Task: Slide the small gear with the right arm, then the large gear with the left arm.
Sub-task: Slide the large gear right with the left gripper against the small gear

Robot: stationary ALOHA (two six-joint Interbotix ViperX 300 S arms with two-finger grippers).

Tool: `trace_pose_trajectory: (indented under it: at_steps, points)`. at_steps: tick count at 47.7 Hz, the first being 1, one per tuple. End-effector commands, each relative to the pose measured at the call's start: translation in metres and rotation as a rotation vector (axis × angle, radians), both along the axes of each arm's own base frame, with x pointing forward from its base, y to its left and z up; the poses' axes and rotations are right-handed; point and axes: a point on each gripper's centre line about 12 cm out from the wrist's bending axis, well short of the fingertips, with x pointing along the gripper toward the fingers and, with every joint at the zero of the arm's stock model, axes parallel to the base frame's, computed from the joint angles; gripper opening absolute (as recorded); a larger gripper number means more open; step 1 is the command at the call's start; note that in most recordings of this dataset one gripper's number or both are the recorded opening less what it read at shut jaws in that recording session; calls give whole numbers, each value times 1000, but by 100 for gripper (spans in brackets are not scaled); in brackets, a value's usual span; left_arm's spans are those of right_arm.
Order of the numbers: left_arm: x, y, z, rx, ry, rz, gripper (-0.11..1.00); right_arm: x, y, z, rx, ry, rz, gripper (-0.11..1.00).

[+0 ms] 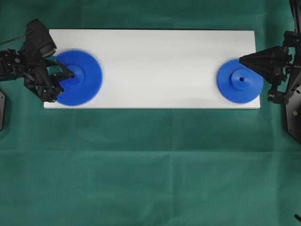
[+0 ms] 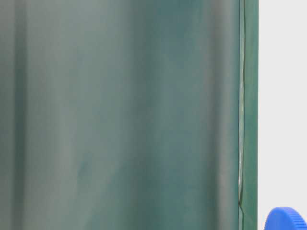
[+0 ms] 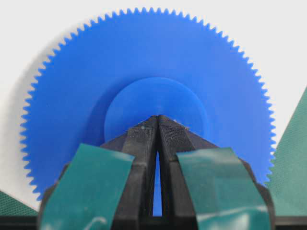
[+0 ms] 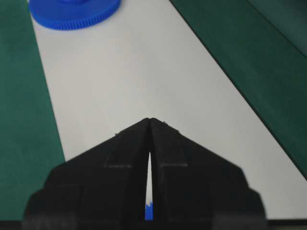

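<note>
The large gear (image 1: pixel 80 80) lies flat at the left end of the white board (image 1: pixel 155 66); it spreads wide across the left wrist view (image 3: pixel 144 57). My left gripper (image 1: pixel 72 74) is shut, and its pointed tips (image 3: pixel 157 118) sit over the raised hub, covering the centre hole. At the right end of the board lies the small gear (image 1: pixel 240 82), its centre hole showing. My right gripper (image 1: pixel 241 60) is shut with nothing held, its tip (image 4: pixel 150 120) over the gear's far edge. Through the slit between its fingers a sliver of the small gear (image 4: pixel 148 211) shows.
Green cloth (image 1: pixel 150 165) surrounds the board on every side. White board surface stretches between the two gears. The large gear (image 4: pixel 74 12) appears far off in the right wrist view. A blue toothed rim (image 2: pixel 286 219) pokes into the table-level view on the board (image 2: pixel 283 96).
</note>
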Motion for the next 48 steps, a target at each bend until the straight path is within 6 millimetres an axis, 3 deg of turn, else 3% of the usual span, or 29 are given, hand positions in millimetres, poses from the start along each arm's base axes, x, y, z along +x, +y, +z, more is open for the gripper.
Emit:
trace_pose_trajectory:
  at_steps: [1, 30, 39, 48]
  points:
    - [6, 3, 3, 9, -20, 2, 0, 2, 0, 4, -2, -16, 2, 50]
    - [14, 3, -4, -3, -3, -1, 0, 1, 0, 4, -2, -18, 2, 50]
    - [52, 10, -3, 14, -45, -28, 0, 1, 0, 5, -3, -19, 2, 50]
    - [123, 21, -15, 16, -45, -60, 0, 0, 0, 3, -2, -18, 2, 50]
